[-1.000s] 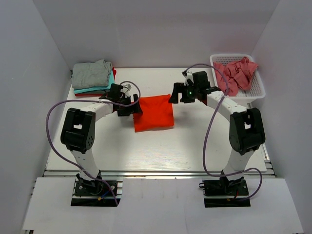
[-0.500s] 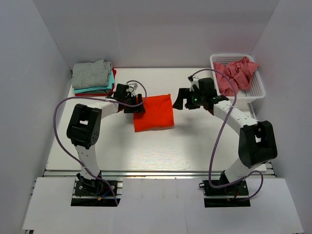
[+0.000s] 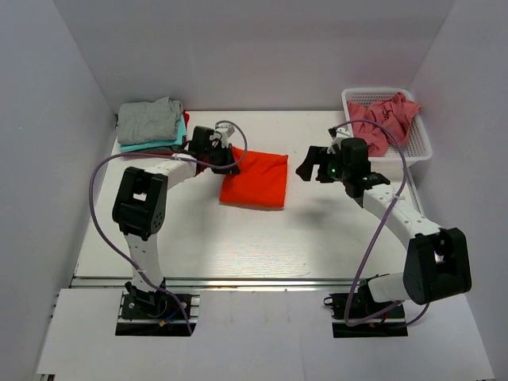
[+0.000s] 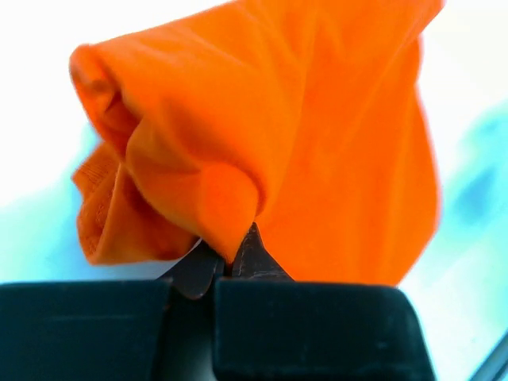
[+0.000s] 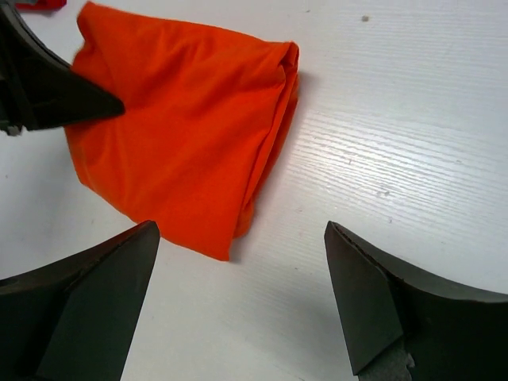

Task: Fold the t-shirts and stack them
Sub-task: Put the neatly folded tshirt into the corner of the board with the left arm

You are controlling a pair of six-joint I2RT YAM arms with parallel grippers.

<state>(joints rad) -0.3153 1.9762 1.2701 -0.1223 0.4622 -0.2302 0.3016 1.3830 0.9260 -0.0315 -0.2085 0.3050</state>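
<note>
A folded orange-red t-shirt (image 3: 255,179) lies mid-table, its left corner bunched and raised. My left gripper (image 3: 225,161) is shut on that corner. In the left wrist view the cloth (image 4: 302,143) hangs in folds from the closed left gripper (image 4: 230,266). My right gripper (image 3: 311,167) hovers open just right of the shirt, apart from it. In the right wrist view the shirt (image 5: 182,135) lies beyond the wide-open right gripper (image 5: 242,302), which holds nothing. Folded t-shirts are stacked at the back left, grey (image 3: 149,119) over teal (image 3: 155,144).
A white mesh basket (image 3: 414,155) stands at the back right with dusty pink t-shirts (image 3: 385,119) heaped in it. White walls close in the table on the left, back and right. The left gripper's dark finger (image 5: 48,95) shows at the right wrist view's left edge.
My left gripper has shut on the orange-red shirt's left corner and pulled it up and back. My right gripper has drawn away to the right, still open.
</note>
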